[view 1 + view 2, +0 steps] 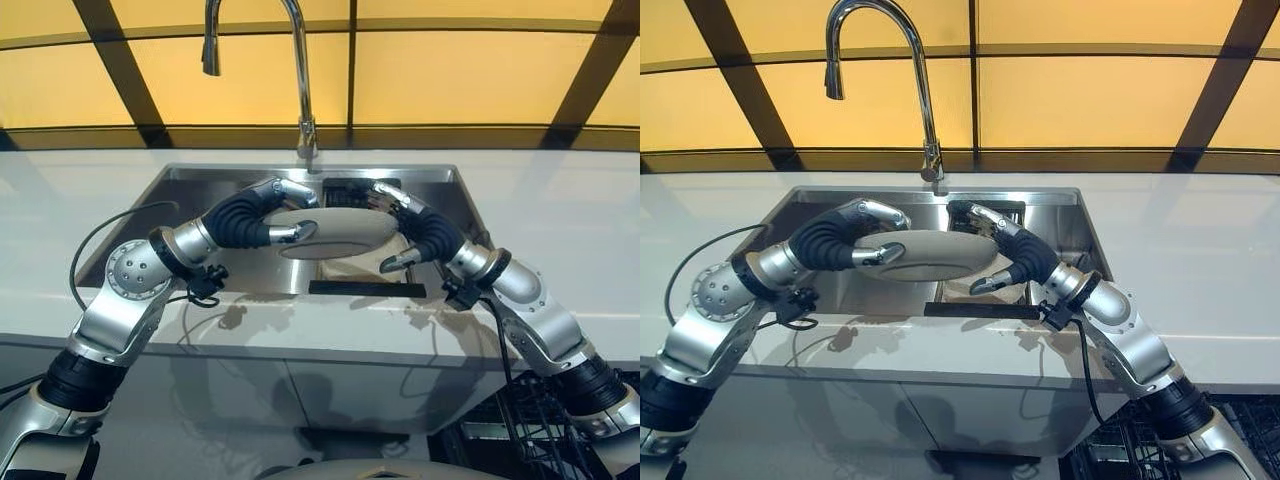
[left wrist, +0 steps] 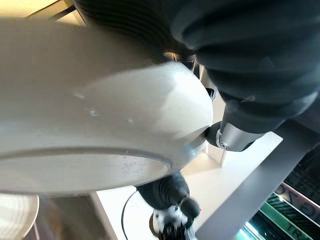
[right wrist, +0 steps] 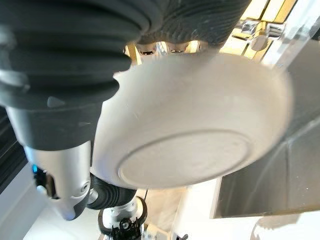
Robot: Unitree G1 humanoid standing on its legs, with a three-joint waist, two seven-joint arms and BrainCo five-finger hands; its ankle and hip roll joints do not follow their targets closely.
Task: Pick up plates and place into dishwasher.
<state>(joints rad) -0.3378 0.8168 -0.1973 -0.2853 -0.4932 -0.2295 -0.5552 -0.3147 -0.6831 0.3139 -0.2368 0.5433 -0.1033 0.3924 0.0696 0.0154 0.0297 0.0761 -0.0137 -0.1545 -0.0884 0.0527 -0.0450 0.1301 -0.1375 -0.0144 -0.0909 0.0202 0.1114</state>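
Observation:
A white plate (image 1: 335, 232) hangs tilted above the steel sink (image 1: 200, 175), held by my left hand alone. My left hand (image 1: 255, 215) grips its left rim, fingers curled over the top and thumb underneath. My right hand (image 1: 420, 235) is still open at the right rim, fingers over the edge and thumb (image 1: 400, 262) just below it. In the left wrist view the plate's underside (image 2: 100, 125) sits close against the hand. The right wrist view shows its round foot ring (image 3: 190, 160) beside the thumb (image 3: 65, 170).
A tall curved faucet (image 1: 300, 70) rises behind the sink. Something tan (image 1: 345, 270) lies on the sink floor beneath the plate, with a dark strip (image 1: 365, 288) at the front edge. White counter (image 1: 560, 220) runs to both sides. A black dishwasher rack (image 1: 520, 425) shows at the lower right.

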